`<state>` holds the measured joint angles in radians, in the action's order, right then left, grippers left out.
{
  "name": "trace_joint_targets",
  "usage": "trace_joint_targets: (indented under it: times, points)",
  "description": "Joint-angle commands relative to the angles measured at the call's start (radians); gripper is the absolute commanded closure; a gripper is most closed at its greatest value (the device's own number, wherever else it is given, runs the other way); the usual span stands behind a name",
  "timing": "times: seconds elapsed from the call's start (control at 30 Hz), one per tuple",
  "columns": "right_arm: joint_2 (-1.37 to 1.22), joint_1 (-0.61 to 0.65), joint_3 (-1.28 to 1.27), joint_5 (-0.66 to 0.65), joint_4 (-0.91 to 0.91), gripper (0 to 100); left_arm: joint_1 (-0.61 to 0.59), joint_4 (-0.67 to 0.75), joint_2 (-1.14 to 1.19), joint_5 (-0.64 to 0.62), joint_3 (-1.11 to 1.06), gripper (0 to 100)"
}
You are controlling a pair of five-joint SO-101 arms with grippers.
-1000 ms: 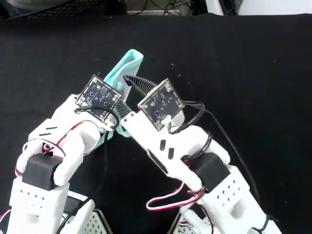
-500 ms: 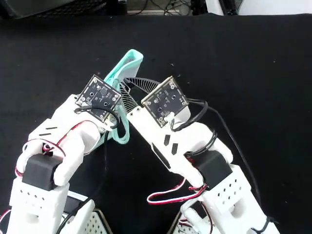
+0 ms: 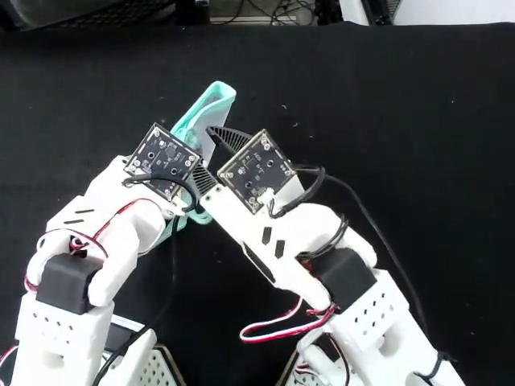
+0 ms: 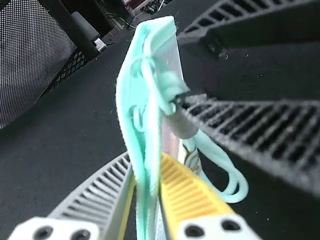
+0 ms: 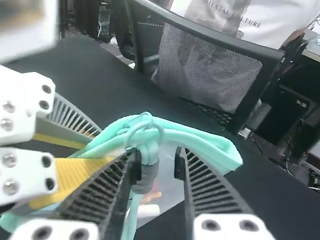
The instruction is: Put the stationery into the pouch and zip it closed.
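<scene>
High view: the right gripper (image 5: 156, 155) is still beside the mint pouch (image 3: 211, 100), which is clamped in the left gripper (image 4: 147, 167). The zipper pull (image 5: 146, 167) is straddled by narrowly parted fingers, apparently not yet pinched.

Office-like lab: mesh chair (image 5: 210, 70), cables (image 3: 273, 11).

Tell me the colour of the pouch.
The pouch is mint green; the left wrist view shows it best.
</scene>
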<state>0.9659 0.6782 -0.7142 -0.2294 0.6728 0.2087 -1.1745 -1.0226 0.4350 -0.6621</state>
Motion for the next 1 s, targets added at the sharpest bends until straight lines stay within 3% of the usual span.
trace_joint_targets:
  times: [0.0,0.17,0.47,0.77,0.97]
  points:
    - [-0.004,0.028,0.056,-0.008,0.002,86.8,-0.007,-0.023,0.028,-0.006,-0.035,97]
    - [0.071,0.031,0.091,-0.008,0.084,86.8,-0.005,-0.023,0.028,-0.006,-0.035,97]
    - [0.114,0.06,0.074,-0.008,0.086,86.8,0.077,-0.021,0.028,-0.069,-0.035,97]
    - [0.114,0.052,0.042,-0.015,0.083,86.8,0.079,-0.021,0.028,-0.075,-0.038,97]
    - [0.113,-0.048,-0.068,-0.009,-0.074,86.8,0.087,-0.021,0.028,-0.075,-0.048,97]
